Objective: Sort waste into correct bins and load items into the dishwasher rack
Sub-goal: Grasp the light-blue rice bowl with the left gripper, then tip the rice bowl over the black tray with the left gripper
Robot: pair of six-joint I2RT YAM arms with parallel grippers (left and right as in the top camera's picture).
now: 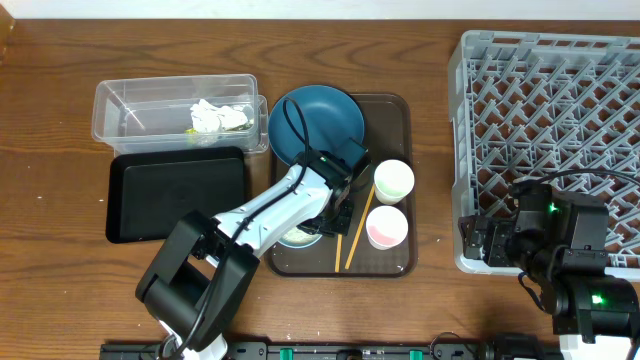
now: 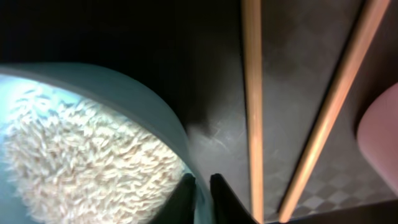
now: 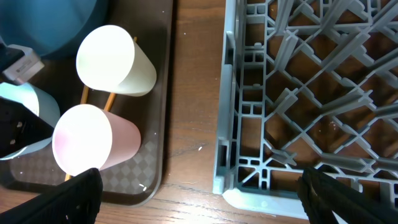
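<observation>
My left gripper [image 2: 202, 179] is shut on the rim of the light blue bowl [image 2: 124, 93], one finger inside and one outside. White rice grains [image 2: 81, 155] fill the bowl. Right beside it on the brown tray lie two wooden chopsticks [image 2: 252, 93]. From overhead, the left gripper [image 1: 322, 222] hides most of the bowl [image 1: 298, 237]. The dark blue plate [image 1: 315, 120], cream cup [image 1: 393, 180] and pink cup [image 1: 387, 227] are on the same tray. The clear tub [image 1: 175, 100] holds a white tissue [image 1: 215, 115] and a green wrapper [image 1: 190, 131]. My right gripper [image 3: 199, 193] is open and holds nothing, by the dishwasher rack [image 3: 298, 93].
The black tray [image 1: 178, 192] lies in front of the clear tub, left of the brown serving tray [image 1: 400, 110]. The grey rack [image 1: 545, 130] fills the right side. A strip of bare wood separates the serving tray from the rack.
</observation>
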